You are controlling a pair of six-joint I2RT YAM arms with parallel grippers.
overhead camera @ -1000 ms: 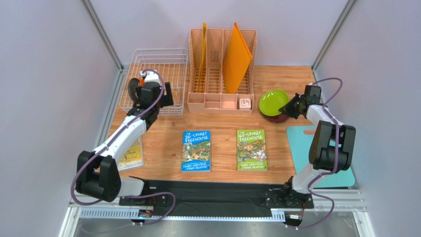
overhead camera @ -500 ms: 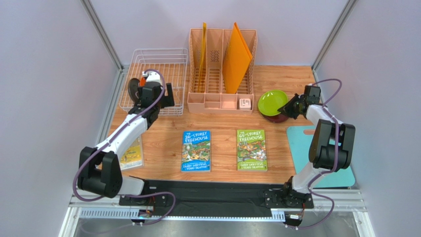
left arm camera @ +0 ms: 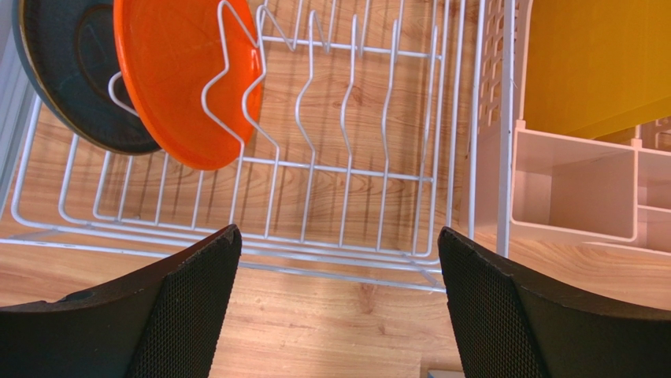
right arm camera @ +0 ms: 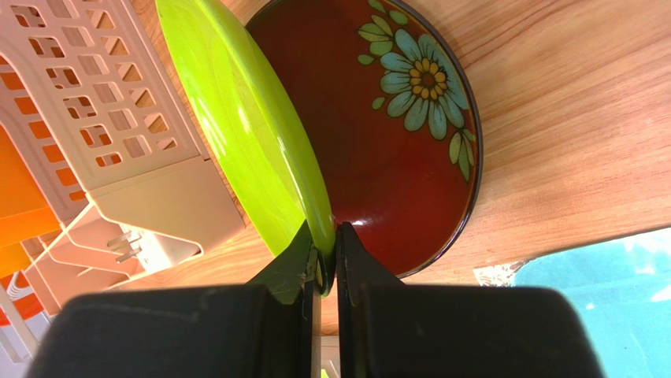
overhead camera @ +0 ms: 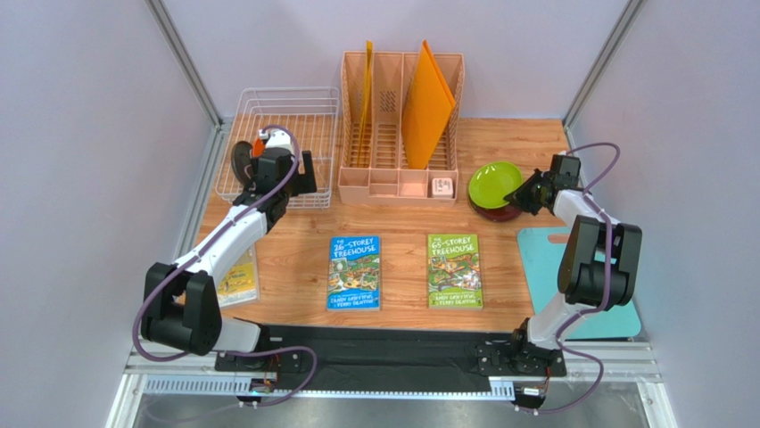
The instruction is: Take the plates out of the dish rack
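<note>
Right side:
- Right gripper point(right arm camera: 324, 260) is clamped on the near rim of the lime green plate point(right arm camera: 236, 118), one finger on each face.
- The green plate is tilted, and its far side sits higher than the pinched edge.
- It hangs over the dark red flowered plate point(right arm camera: 394, 150), which lies flat on the table point(overhead camera: 403, 267) just right of the peach organizer point(overhead camera: 397, 174).
- The thin rim pinch probably suits a plate that stood on edge between prongs, since only the rim is reachable there.
- The tilt looks like a lowering pose for stacking green on red.
- From the wrist view I cannot tell whether the two plates touch near the fingers.

Left side:
- Left gripper point(left arm camera: 337, 244) has its jaws spread wide with nothing between them.
- It hovers over the near edge of the dish rack point(overhead camera: 303, 111), facing down into it.
- The orange plate point(left arm camera: 177, 79) and the black plate point(left arm camera: 67, 71) stand upright at the rack's left end, propped by the wire prongs, with the orange one toward the middle.
- The wide spread is likely there to straddle a rim. The orange plate is the easier first pick because its inner face is exposed.

Progress, as I judge it: two plates are out and two remain racked.

Risk: if the green plate is released while tilted, it could skid off the glossy red one.
</note>
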